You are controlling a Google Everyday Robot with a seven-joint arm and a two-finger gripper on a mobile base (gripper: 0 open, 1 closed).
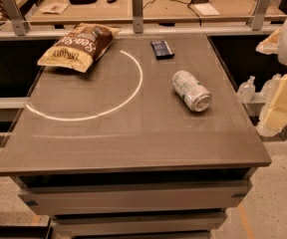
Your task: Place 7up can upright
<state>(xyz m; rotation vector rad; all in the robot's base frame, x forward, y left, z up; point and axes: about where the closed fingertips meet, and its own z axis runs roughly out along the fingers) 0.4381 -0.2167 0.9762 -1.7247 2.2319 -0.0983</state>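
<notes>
The 7up can lies on its side on the right half of the grey table. Its pale green-and-white label faces up and one silver end points toward the front right. My gripper is at the right edge of the view, off the table's right side and level with the can. It is well apart from the can and holds nothing that I can see. Only pale, blocky parts of the arm show there.
A large chip bag lies at the table's back left. A small flat dark-blue packet lies at the back middle. A white arc is marked on the tabletop. Plastic bottles stand beyond the right edge. A cluttered desk runs behind.
</notes>
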